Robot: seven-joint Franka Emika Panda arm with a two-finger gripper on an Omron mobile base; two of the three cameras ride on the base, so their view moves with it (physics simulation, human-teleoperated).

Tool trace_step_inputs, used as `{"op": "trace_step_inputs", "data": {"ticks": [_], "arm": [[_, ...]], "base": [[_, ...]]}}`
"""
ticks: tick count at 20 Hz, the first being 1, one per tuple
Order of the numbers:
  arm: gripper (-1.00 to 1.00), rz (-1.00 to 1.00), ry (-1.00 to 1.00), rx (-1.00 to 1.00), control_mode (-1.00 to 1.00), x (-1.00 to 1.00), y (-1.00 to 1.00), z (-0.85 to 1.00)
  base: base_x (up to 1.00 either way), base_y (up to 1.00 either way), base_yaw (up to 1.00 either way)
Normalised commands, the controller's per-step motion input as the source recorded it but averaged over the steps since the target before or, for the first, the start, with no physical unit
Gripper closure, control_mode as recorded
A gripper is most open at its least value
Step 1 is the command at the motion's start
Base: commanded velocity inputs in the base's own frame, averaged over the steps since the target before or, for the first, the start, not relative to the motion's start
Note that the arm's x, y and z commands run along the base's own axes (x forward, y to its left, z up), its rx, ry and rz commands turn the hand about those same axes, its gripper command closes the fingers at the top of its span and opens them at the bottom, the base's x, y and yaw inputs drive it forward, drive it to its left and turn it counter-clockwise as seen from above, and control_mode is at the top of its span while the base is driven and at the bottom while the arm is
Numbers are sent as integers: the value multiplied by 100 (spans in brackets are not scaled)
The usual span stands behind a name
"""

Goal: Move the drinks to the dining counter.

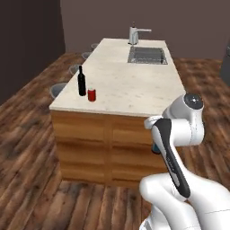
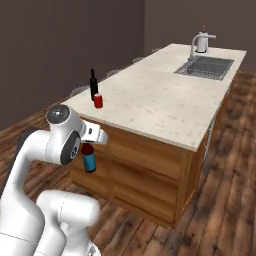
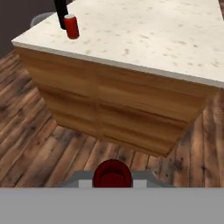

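**Third drink held off the counter, two already on the island**

Left base view: dining counter [image 1: 130, 85] runs away from the camera, sink [image 1: 147, 55] and faucet [image 1: 133, 35] at the far end. Wine bottle [image 1: 81, 81] and red can [image 1: 91, 95] stand just beside each other near the front left corner, close to the left edge. Wide bare stone to their right, all the way to the right edge. Grey stools [image 1: 57, 90] along the left side. The arm folds in front of the wooden cabinet face; a bit of the short bottle [image 1: 154, 148] peeks out behind the forearm, below the counter top.

Right base view: gripper [image 2: 88, 146] clenched on the neck of the short bottle [image 2: 89, 159], which hangs upright, blue label showing, in front of the cabinet and below the counter's near edge. Can [image 2: 98, 101] and wine bottle [image 2: 93, 85] sit above it near that corner. Open wood floor on the right.

Hand view: red cap of the short bottle [image 3: 112, 174] sits at the bottom, between the fingers. The counter's front edge crosses the upper frame; can [image 3: 71, 26] near the left corner, wine bottle [image 3: 61, 12] behind it, top cut off. Bare floor between hand and cabinet.
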Motion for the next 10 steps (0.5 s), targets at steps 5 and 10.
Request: {"op": "trace_step_inputs", "data": {"ticks": [5,10], "arm": [[100,0,0,0,100,0,0,0],[100,0,0,0,100,0,0,0]], "base": [[14,100,-62],[-18,100,-46]]}}
